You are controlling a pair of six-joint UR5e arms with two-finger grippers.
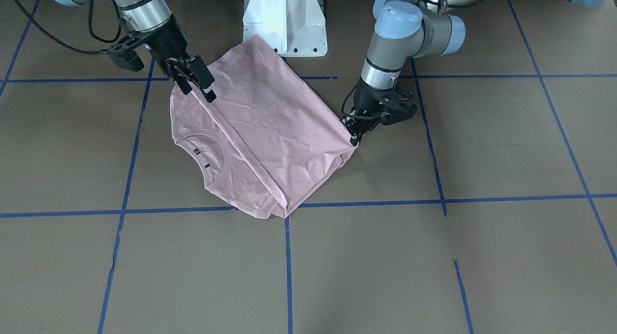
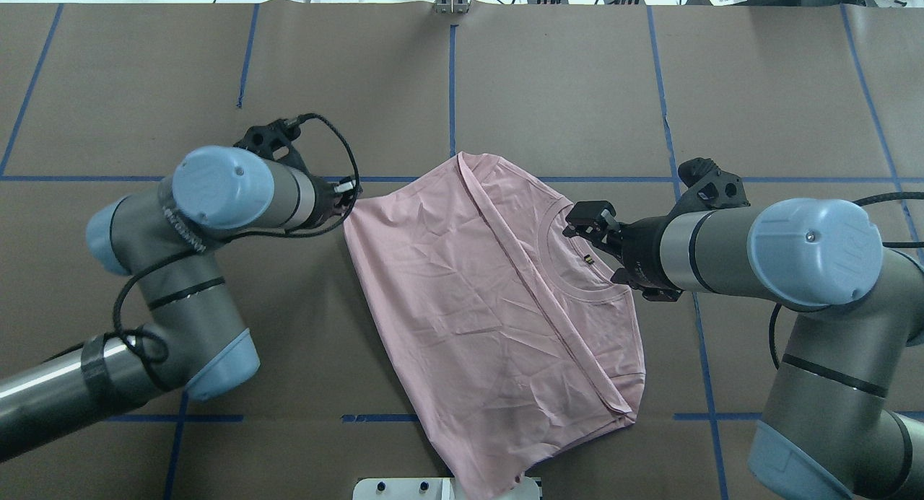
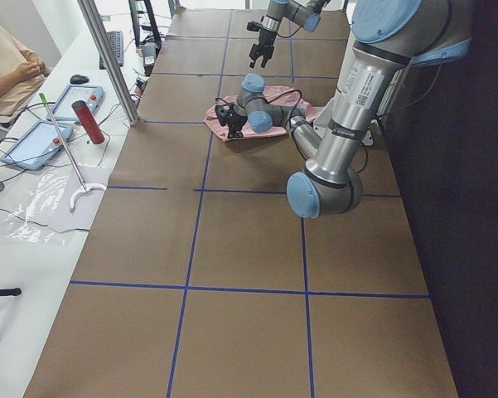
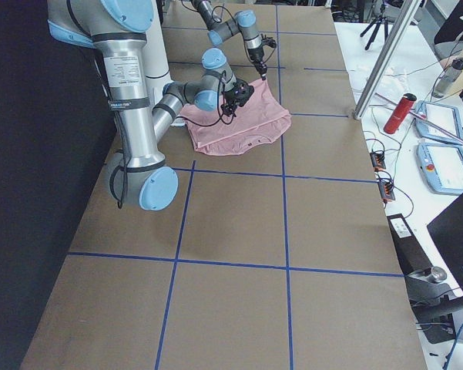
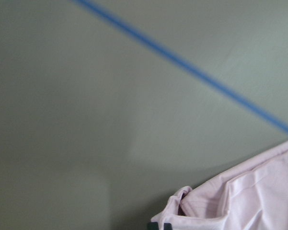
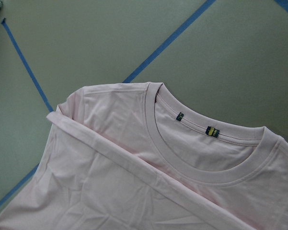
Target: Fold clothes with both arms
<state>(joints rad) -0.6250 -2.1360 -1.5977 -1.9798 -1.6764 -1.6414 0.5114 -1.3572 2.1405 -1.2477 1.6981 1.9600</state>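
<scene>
Soft, limp light pink T-shirt (image 2: 476,283) lies half-folded on the desk (image 2: 577,89), left gripper (image 1: 355,137) with fingers pinching its side corner, right gripper (image 1: 196,86) with fingers spread above the collar (image 6: 150,115); probably best gripped at hems.

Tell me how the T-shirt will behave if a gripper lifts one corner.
Probably floppy: the T-shirt lies creased and folded over itself, so it should drape. Likely light, since the fabric looks thin. Pushed, it would probably bunch, as its wrinkles suggest.

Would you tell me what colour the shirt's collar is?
The collar is light pink; right wrist view.
</scene>
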